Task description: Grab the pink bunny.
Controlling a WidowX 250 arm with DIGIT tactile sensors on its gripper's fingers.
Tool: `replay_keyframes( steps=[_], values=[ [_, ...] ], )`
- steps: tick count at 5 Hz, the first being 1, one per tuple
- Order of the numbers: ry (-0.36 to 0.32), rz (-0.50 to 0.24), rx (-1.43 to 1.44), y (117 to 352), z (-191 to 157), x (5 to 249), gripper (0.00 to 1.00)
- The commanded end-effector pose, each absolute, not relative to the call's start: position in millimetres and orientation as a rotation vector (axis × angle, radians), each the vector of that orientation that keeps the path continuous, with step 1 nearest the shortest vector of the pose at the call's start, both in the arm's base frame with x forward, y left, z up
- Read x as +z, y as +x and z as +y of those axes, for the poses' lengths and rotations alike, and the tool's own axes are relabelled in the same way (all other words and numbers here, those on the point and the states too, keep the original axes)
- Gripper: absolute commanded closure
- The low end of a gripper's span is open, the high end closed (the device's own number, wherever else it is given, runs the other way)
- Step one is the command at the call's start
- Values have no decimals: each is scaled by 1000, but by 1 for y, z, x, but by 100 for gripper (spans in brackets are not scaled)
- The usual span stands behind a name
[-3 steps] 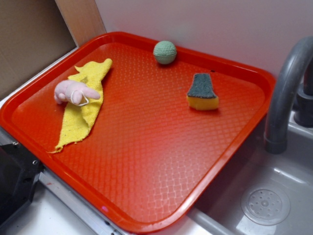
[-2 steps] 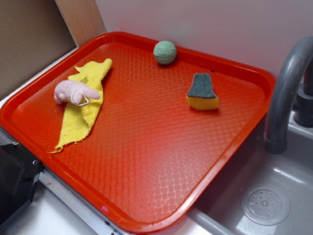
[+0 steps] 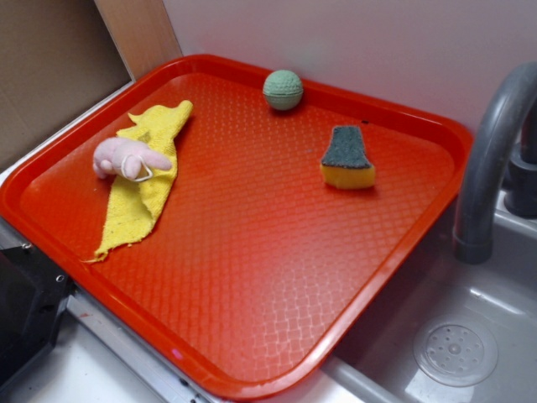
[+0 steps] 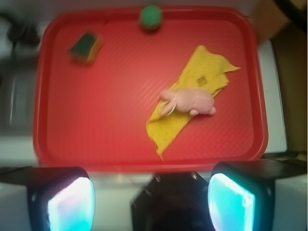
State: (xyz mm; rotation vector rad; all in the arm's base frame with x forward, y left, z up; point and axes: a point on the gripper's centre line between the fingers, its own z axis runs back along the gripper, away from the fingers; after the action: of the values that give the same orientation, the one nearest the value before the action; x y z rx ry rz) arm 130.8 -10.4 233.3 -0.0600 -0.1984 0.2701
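The pink bunny (image 3: 127,158) lies on its side on a yellow cloth (image 3: 143,195) at the left of the red tray (image 3: 252,336), a thin white loop at its head. From the wrist view the pink bunny (image 4: 190,100) sits right of centre on the yellow cloth (image 4: 187,98), far ahead of my gripper (image 4: 150,202). The gripper hangs open high above the tray's near edge (image 4: 144,163), its two lit pads (image 4: 72,204) wide apart with nothing between them. The arm does not show in the exterior view.
A green knitted ball (image 3: 283,89) rests near the tray's back rim. A yellow sponge with a dark green top (image 3: 347,159) lies right of centre. A grey tap (image 3: 491,159) and sink (image 3: 457,348) stand at the right. A black block (image 3: 25,306) sits at the tray's lower-left corner.
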Motion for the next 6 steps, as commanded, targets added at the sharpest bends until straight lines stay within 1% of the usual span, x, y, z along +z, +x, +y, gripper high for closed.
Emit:
replay_keyframes(
  steps=[1,2,3,4,5,6],
  values=[
    [-51,-245,780,166,22,206,0],
    [-14,-209,1031,180,42,184,0],
    [57,-192,1275,182,50,162,0],
    [145,-160,1317,186,53,137,0],
    [189,-143,1299,185,56,113,0],
    [195,-151,1296,193,62,91,0]
  ],
)
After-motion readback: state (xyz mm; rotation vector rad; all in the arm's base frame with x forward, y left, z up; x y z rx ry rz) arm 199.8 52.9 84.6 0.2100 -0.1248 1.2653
